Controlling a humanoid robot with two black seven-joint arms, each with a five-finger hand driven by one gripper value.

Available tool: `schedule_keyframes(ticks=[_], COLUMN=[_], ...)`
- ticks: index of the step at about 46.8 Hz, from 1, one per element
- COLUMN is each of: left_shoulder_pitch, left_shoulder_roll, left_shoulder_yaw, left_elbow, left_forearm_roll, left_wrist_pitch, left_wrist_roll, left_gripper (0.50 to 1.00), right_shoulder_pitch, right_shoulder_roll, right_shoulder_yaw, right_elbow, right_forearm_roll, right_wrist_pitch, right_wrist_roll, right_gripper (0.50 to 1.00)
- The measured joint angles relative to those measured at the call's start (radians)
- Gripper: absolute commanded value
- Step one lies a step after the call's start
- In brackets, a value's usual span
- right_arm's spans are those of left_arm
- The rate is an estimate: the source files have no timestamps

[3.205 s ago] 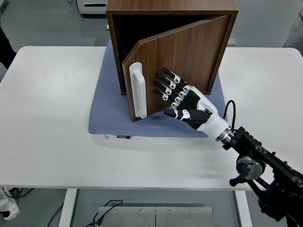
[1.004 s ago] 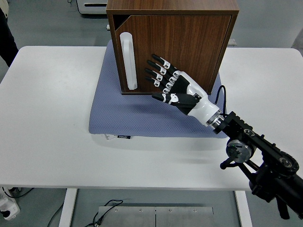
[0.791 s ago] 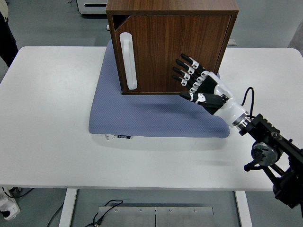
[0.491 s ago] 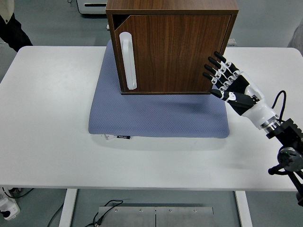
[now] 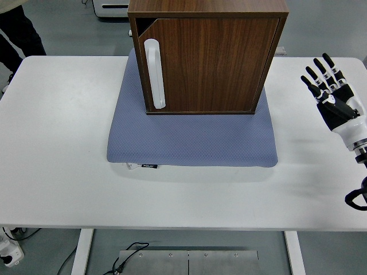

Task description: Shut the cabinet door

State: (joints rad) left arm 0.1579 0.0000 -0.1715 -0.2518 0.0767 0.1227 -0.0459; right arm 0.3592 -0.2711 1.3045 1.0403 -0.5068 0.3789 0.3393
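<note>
white table | cabinet door shut | fingers well right, spread

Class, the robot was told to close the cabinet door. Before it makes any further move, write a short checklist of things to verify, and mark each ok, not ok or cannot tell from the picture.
1. Cabinet door shut against the frame: ok; the small dark triangle at its top left is only the door's cut-away corner.
2. White handle free of any hand: ok.
3. Right hand clear of the cabinet: ok, it is over the table's right side with fingers spread, holding nothing.
4. Cabinet sitting on the blue mat: ok.
5. Left hand position: cannot tell, it is not in view.
6. Person at the top left clear of the cabinet: ok.
</note>
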Motion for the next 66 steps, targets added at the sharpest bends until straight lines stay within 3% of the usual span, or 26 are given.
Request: schedule_keyframes(ticks=[8,17,33,43,53,66], left_shoulder_pitch=[0.000,0.000,0.000,0.000,0.000,0.000], left_shoulder_roll=[0.000,0.000,0.000,0.000,0.000,0.000], left_shoulder_yaw=[0.000,0.000,0.001,0.000,0.000,0.000], left_elbow=[0.000,0.000,0.000,0.000,0.000,0.000], left_forearm_roll=[0.000,0.000,0.000,0.000,0.000,0.000], left_wrist_pitch=[0.000,0.000,0.000,0.000,0.000,0.000], left_wrist_roll=[0.000,0.000,0.000,0.000,0.000,0.000], left_gripper=[1.000,1.000,1.000,1.000,1.000,1.000], right_shoulder_pitch=[0.052,0.088,0.121,0.124,0.142,0.177], right_shoulder_roll=[0.054,0.112,0.149,0.150,0.170,0.219], right_shoulder_yaw=[0.001,0.001,0.000,-0.010,-0.004,0.012], right_elbow=[-0.046,-0.078,-0.106,-0.106,-0.119,-0.191], right_forearm_roll=[0.014,0.014,0.020,0.087,0.115,0.147], right_wrist_pitch=[-0.096,-0.159,-0.167,-0.197,-0.225,-0.236], right_wrist_roll=[0.002,0.002,-0.007,-0.107,-0.166,-0.188], right_gripper=[1.000,1.000,1.000,1.000,1.000,1.000])
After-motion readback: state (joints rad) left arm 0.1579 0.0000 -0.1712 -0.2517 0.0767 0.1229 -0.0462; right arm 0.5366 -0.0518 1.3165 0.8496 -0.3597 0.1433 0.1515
